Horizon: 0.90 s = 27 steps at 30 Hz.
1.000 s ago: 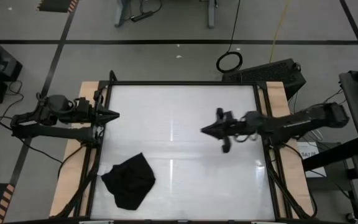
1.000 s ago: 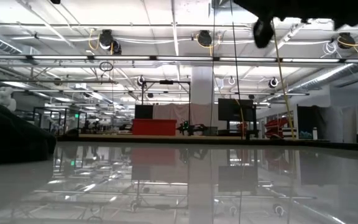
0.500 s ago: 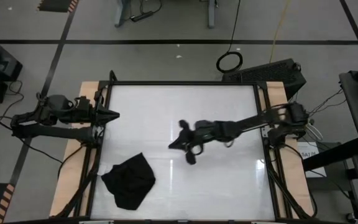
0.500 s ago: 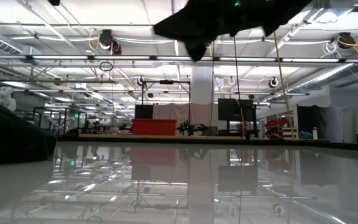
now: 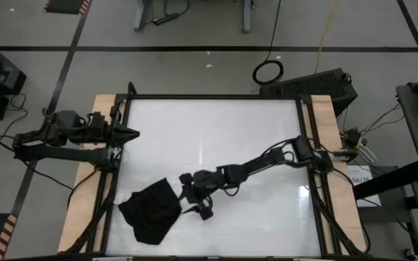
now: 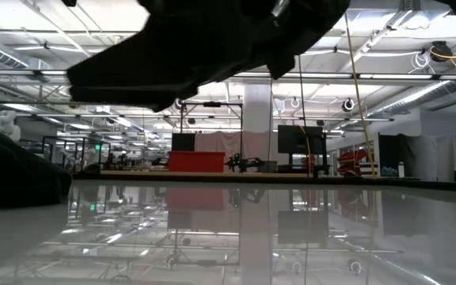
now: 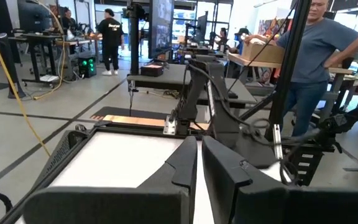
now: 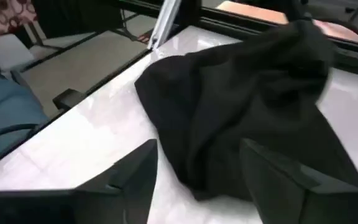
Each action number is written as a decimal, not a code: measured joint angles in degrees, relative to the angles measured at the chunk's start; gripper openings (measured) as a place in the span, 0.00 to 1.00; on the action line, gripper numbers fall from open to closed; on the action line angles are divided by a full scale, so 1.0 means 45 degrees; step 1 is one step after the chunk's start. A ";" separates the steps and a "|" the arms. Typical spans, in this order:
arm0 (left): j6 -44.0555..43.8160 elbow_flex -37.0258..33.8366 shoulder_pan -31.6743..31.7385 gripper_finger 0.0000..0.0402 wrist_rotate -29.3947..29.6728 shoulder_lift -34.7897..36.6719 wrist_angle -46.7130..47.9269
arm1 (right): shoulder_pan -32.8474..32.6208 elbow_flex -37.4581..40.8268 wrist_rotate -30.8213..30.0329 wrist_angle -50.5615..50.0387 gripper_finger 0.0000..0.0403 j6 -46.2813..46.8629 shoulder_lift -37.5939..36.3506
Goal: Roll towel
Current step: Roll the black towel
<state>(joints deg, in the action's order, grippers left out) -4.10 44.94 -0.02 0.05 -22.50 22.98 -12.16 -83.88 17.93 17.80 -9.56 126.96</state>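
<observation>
The black towel (image 5: 151,210) lies crumpled in a heap on the white tabletop (image 5: 252,130), near its near left corner. In the low view it is a dark mound (image 6: 14,178) at the left. My right gripper (image 5: 189,197) reaches across the table and stands open just right of the towel; its wrist view shows the towel (image 8: 241,93) ahead of the two spread fingers (image 8: 197,149). My left gripper (image 5: 133,133) waits shut at the table's left edge, far from the towel.
A dark metal frame (image 5: 209,96) rims the tabletop, with wooden boards (image 5: 85,196) along both sides. My right arm (image 6: 212,39) spans the top of the low view. Bare tabletop lies to the far side and the right. People (image 7: 319,56) stand in the room beyond.
My right gripper has swept from the table's right side toward the near left, down toward the towel, and has opened. The towel has stayed where it was.
</observation>
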 joint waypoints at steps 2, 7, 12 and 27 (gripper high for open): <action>-0.0015 0.0001 0.0000 0.08 0.0000 0.0000 -0.0010 | -0.0041 -0.0314 -0.0145 0.0001 0.56 -0.0015 0.0456; -0.0015 0.0002 0.0000 0.08 0.0000 0.0002 -0.0050 | -0.0068 -0.0879 -0.0414 0.0024 0.53 -0.0078 0.1441; -0.0015 0.0000 0.0002 0.08 0.0000 0.0005 -0.0049 | -0.0073 -0.1417 -0.0847 -0.0004 0.49 -0.0282 0.2209; 0.0000 -0.0002 0.0002 0.08 0.0000 0.0000 0.0025 | 0.0098 -0.1957 -0.3275 -0.3071 0.03 -0.1642 0.2019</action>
<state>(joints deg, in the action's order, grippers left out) -4.10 44.93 -0.01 0.05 -22.50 23.09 -11.73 -92.68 3.20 3.98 -16.95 136.05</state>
